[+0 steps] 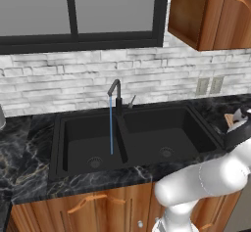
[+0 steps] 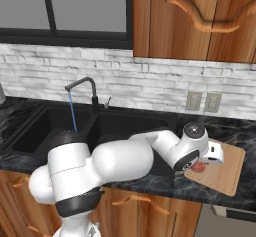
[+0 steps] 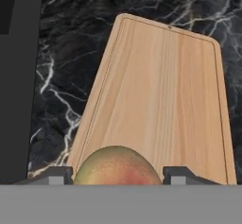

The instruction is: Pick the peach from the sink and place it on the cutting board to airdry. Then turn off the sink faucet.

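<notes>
Fingers of the gripper (image 3: 116, 176) sit on either side of the peach (image 3: 118, 165), closed on the fruit as the robot's hand hovers low over the near end of the cutting board (image 3: 160, 90). Seen from the right base view, the hand (image 2: 200, 162) has reached across the counter, the reddish fruit (image 2: 199, 167) tucked beneath it and just above the wooden board (image 2: 227, 168), which lies on the black marble counter (image 2: 145, 183) to the right of the sink (image 2: 120, 126). The fruit appears to be carried here so that it can dry on bare wood, away from the water; whether it already touches the board cannot be told. Both basins of the black sink (image 1: 142, 138) look bare apart from their drains. A thin blue stream (image 1: 111, 126) falls from the sink faucet (image 1: 116, 94) into the left basin, so the tap is running, with its slim lever (image 1: 131, 101) angled to one side. By the look of things, release of the fruit comes next, and the faucet remains to be shut off.
</notes>
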